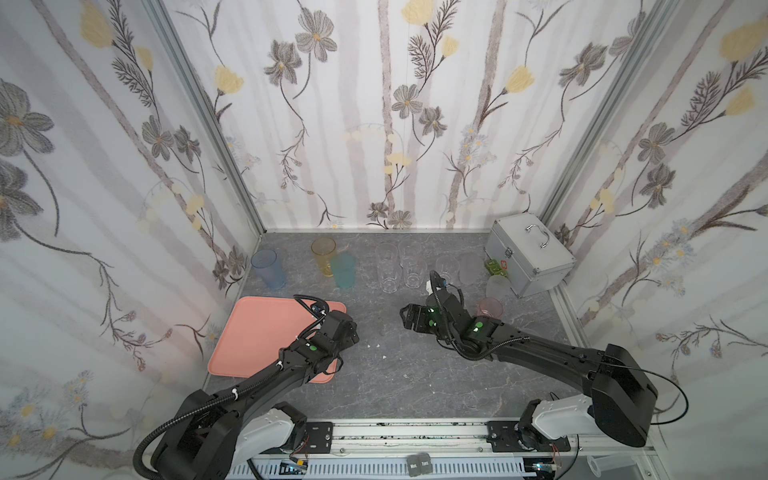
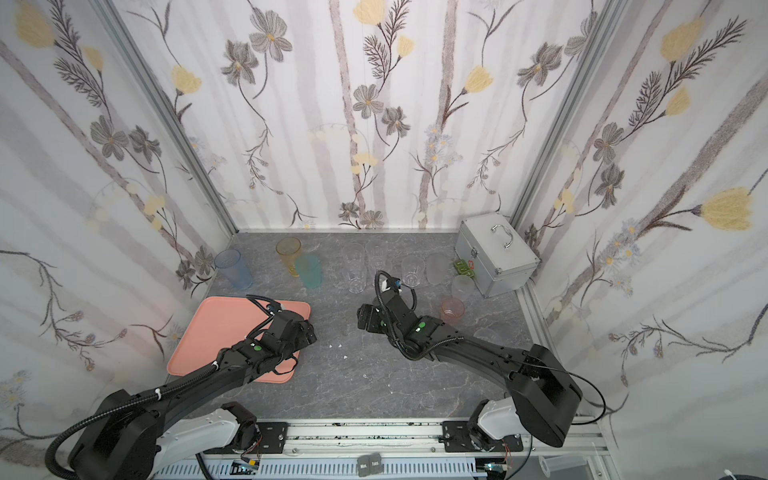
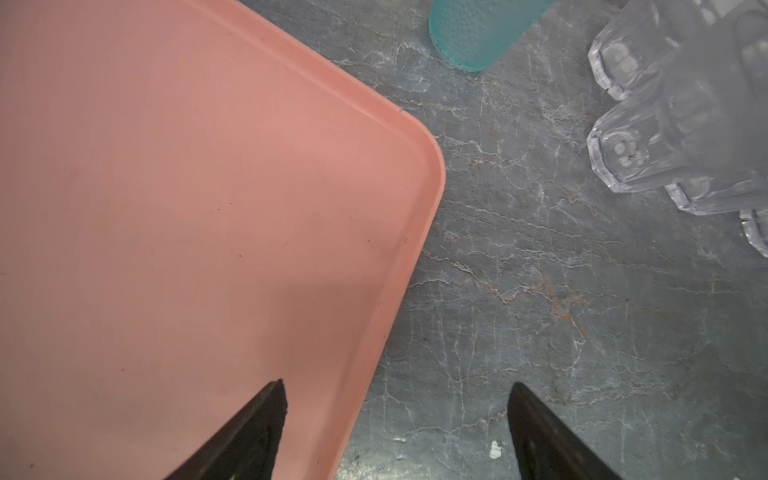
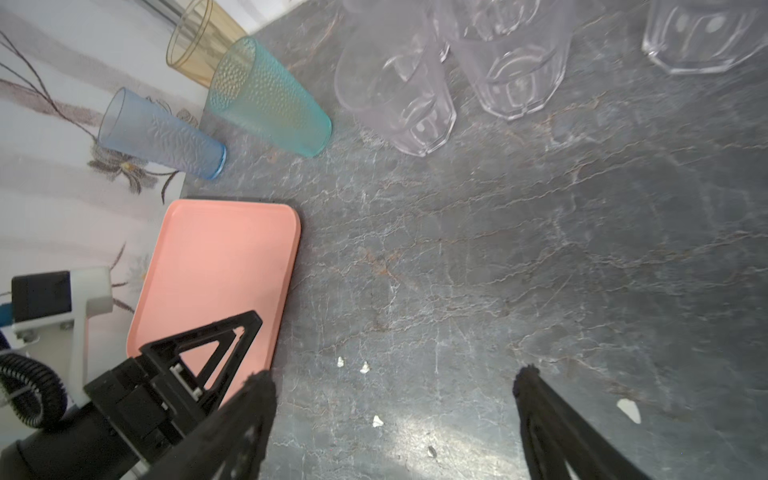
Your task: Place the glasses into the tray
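- The flat salmon-pink rectangular tray (image 1: 253,332) lies at the near left of the grey marbled bench (image 1: 399,374); nothing is set in it yet.
- The see-through tumblers are ranged along the far side: blue tumbler (image 1: 268,270), teal dimpled tumbler (image 1: 344,270), faceted clear tumblers (image 1: 388,268).
- The left claw (image 3: 397,388) is spread wide and empty over the tray's far right corner; the right claw (image 4: 395,374) is likewise spread and empty over bare bench.
- A near, free-standing tumbler is best straddled squarely and squeezed gently; slick walls probably slip, and close neighbours could be tipped.
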